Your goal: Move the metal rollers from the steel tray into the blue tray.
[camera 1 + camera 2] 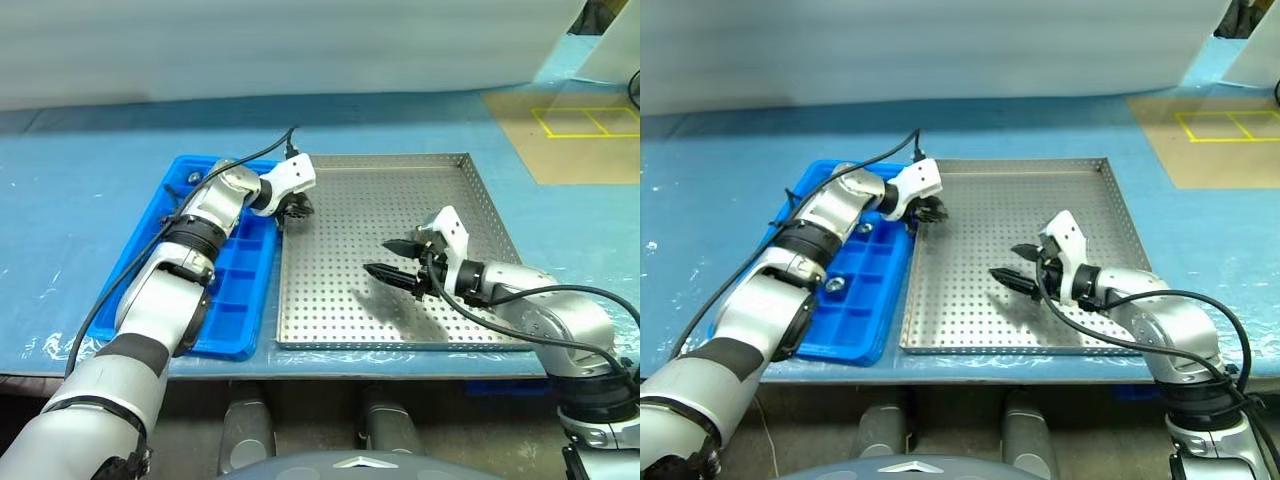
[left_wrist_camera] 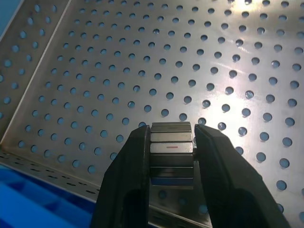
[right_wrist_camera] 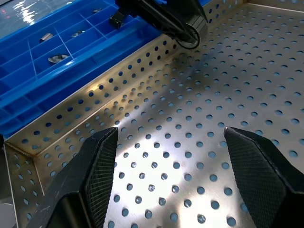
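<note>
The 2 head views look forward and down from above, both taking in the steel tray (image 1: pixel 400 330) at centre and the blue tray (image 1: pixel 240 345) at left. The left wrist view sits very near the perforated floor (fingers (image 2: pixel 128 175) rising at lower centre). The right wrist view faces both trays' shared edge.

You are looking at two silver-grey arms with black joint bands, white wrist housings, black cables trailing along each; left gripper (image 1: pixel 296 209) and right gripper (image 1: pixel 396 258) showing black, mesh-textured fingers (image 3: pixel 102 164).
</note>
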